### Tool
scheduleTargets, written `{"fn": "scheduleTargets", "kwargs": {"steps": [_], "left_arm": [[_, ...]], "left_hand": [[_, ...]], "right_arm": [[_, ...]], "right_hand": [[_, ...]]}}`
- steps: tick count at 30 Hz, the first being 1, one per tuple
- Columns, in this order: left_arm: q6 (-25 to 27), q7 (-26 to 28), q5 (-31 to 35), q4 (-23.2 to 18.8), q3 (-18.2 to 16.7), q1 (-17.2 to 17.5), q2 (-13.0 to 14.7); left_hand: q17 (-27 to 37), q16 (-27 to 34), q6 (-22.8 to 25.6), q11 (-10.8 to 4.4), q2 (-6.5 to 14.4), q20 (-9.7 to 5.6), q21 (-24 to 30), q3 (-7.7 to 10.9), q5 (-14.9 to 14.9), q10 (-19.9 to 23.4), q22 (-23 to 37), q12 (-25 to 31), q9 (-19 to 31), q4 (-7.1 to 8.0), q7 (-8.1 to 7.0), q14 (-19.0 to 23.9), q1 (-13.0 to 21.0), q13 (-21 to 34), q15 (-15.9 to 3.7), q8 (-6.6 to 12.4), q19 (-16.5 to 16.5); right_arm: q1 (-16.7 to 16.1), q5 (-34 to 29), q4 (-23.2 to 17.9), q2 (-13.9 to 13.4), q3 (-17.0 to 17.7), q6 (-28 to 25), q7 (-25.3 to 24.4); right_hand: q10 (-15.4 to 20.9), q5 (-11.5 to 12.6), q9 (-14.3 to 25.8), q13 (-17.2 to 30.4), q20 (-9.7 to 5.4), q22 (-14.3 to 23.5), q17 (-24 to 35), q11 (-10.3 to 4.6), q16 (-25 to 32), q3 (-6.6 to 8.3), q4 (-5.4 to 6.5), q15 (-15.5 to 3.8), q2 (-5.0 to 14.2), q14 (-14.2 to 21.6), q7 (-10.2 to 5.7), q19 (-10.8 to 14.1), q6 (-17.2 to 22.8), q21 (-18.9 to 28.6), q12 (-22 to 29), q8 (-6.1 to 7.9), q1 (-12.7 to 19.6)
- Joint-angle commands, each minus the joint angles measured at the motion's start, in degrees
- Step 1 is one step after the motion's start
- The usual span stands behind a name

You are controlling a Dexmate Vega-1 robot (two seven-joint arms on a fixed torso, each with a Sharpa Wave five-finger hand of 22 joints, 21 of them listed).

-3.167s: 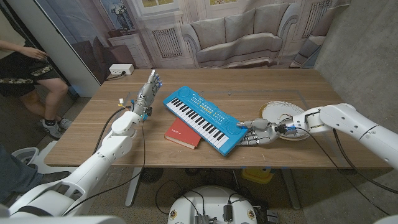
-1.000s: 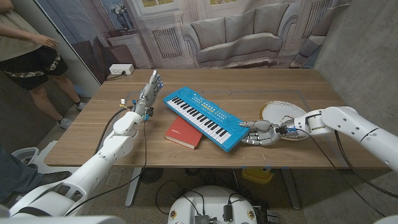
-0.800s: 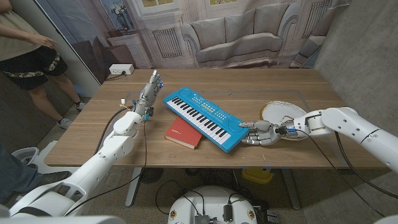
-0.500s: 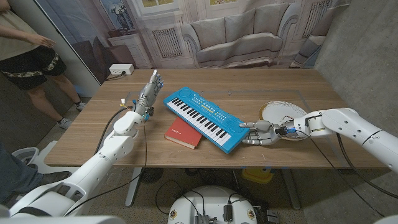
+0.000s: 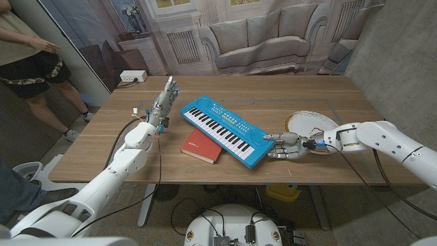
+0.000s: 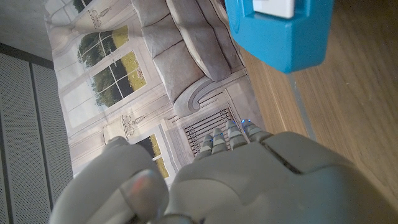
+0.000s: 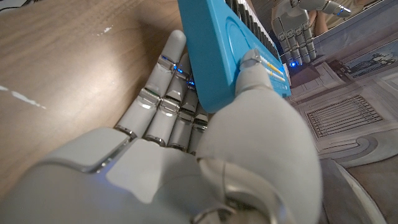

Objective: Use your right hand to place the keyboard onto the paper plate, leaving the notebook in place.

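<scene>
The right hand (image 5: 285, 147) pinches the toy keyboard's (image 5: 222, 129) end, thumb on top; rigid, light plastic, likely to droop.

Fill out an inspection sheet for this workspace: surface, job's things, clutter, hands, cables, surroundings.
Surface: wooden table, a few pale marks.
Job's things: blue keyboard lies diagonally mid-table, its near side over the red notebook; paper plate sits to the right, nothing on it.
Clutter: nothing seen.
Hands: right hand grips the keyboard's right end, thumb on top and fingers underneath, as the right wrist view shows; left hand stands upright beside the keyboard's left end, holding nothing.
Cables: a white power strip on the table's far left corner; cables on the floor.
Surroundings: printed sofa backdrop; a person at the far left.
</scene>
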Motion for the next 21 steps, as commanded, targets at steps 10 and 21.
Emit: {"fn": "scheduleTargets", "kwargs": {"steps": [10,21], "left_arm": [[0.1,0.3,0.1,-1.7,-0.3,0.9,0.8],[-0.1,0.3,0.0,-2.3,-0.5,1.4,1.0]], "left_hand": [[0.2,0.3,-0.2,-0.1,0.0,-0.01,0.1,-0.32,0.0,-0.5,0.2,0.0,0.2,0.23,-0.09,-0.3,0.4,0.2,0.13,0.42,-0.6],[0.2,0.3,-0.3,-0.02,0.1,-0.02,0.1,-0.41,0.0,-0.5,0.2,0.0,0.2,0.22,-0.17,-0.4,0.4,0.2,0.12,0.4,-0.6]], "right_arm": [[-2.8,1.8,-2.6,-1.2,1.8,2.9,-1.9],[-3.9,1.5,-4.8,-2.4,2.5,4.4,-2.6]], "right_hand": [[8.9,-0.2,0.4,0.1,-5.36,0.3,1.7,-8.02,0.4,0.84,1.04,-11.29,6.71,9.8,-9.72,1.7,11.7,0.9,0.0,0.68,6.5],[9.1,-0.2,0.5,0.1,-5.36,0.4,1.9,-8.03,0.5,0.89,1.11,-11.25,6.75,10.0,-9.81,1.4,12.0,1.3,-0.2,0.6,6.5]]}}
